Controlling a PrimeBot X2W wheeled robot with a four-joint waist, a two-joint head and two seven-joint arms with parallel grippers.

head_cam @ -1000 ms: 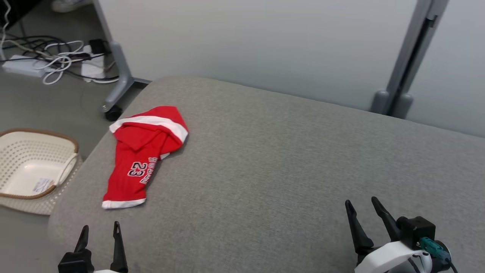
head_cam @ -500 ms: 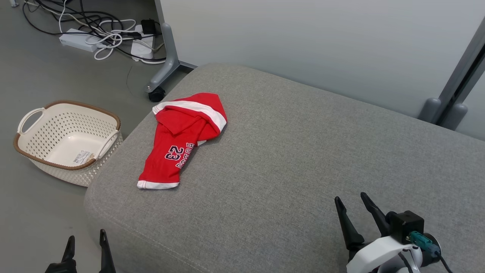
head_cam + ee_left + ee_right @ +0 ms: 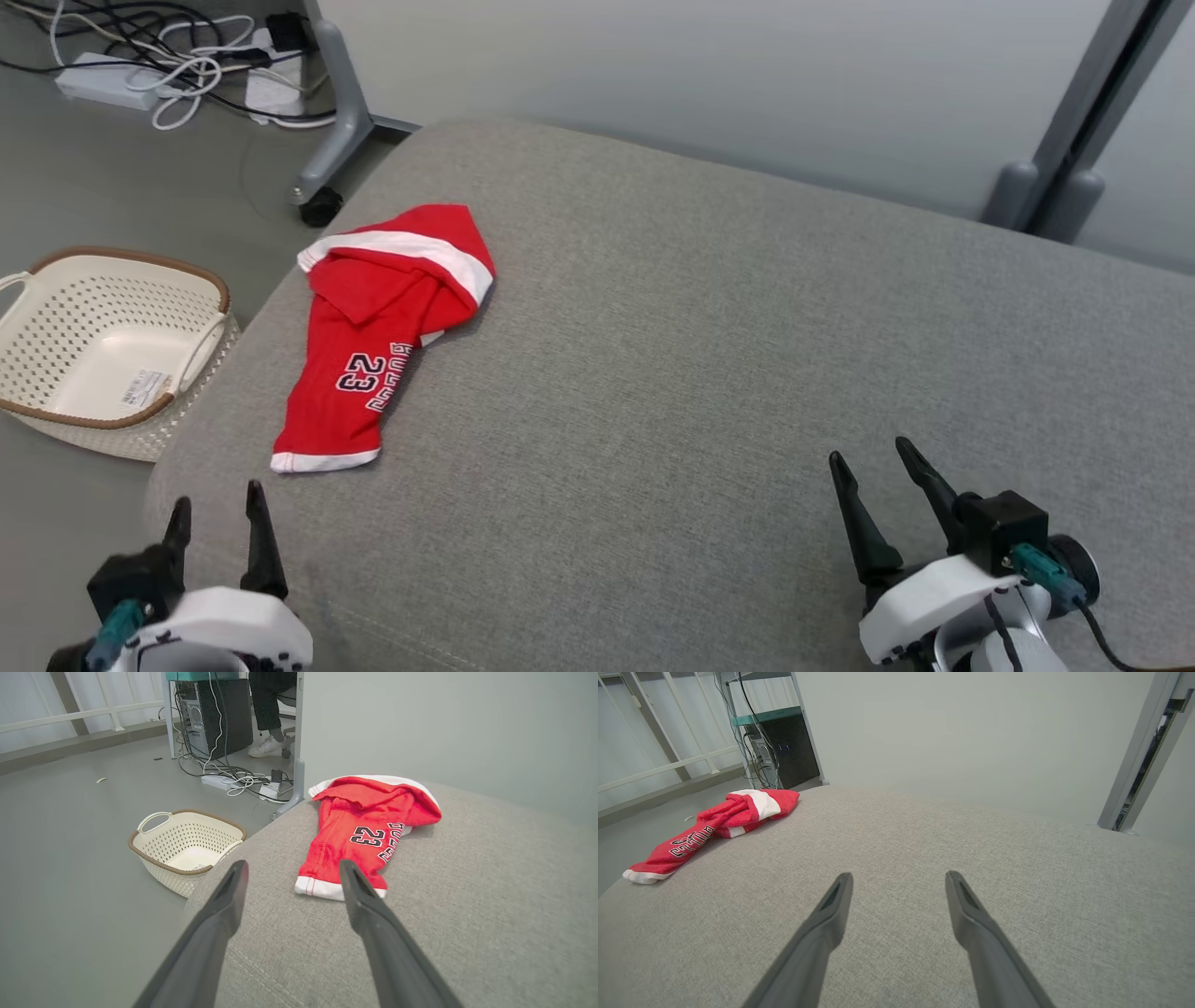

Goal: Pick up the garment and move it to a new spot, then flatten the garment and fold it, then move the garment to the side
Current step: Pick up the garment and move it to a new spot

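The garment [image 3: 378,336] is a red jersey with white trim and the number 23, lying crumpled near the left end of a grey cushioned surface [image 3: 700,373]. My left gripper [image 3: 215,499] hovers open at the front left corner, a short way in front of the garment's white hem. In the left wrist view the garment [image 3: 369,826] lies just beyond the open left gripper [image 3: 292,870]. My right gripper [image 3: 873,457] stands open over the front right of the cushion, far from the garment. The right wrist view has the garment [image 3: 714,823] at far left and the right gripper [image 3: 899,877] open over bare fabric.
A cream perforated basket [image 3: 56,289] with a brown rim sits on the floor left of the cushion. Cables and a power strip [image 3: 103,79] lie on the floor behind it, beside a grey wheeled stand leg [image 3: 331,140]. A pale wall runs along the back.
The head camera has swung, shifting the whole picture. My left gripper has risen further into view at the lower left. The garment lies as before.
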